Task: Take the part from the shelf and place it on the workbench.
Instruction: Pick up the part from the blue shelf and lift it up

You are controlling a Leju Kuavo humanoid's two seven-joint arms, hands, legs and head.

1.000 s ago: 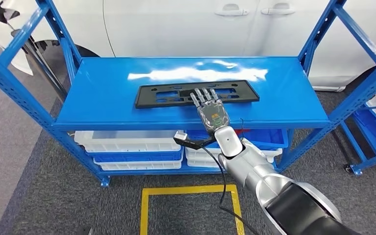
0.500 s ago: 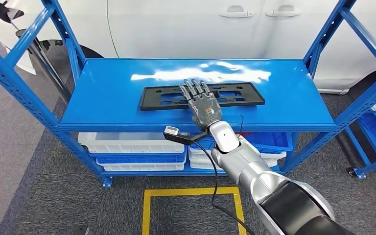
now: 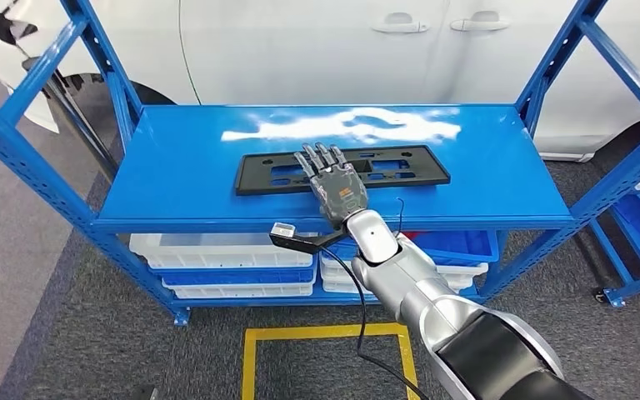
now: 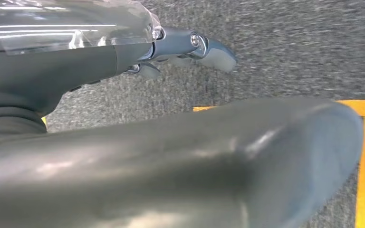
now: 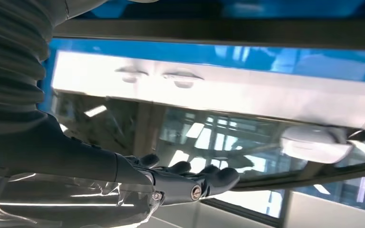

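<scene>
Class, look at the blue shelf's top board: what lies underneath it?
Under the top board sit stacked white trays and blue trays on a lower level. The right hand and its arm cover part of them, and their contents are hidden.

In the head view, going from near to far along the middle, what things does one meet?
Yellow floor marking → white and blue bins → right hand → black part → white car door.

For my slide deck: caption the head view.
Right hand reaching flat over the black part on the blue shelf.
</scene>
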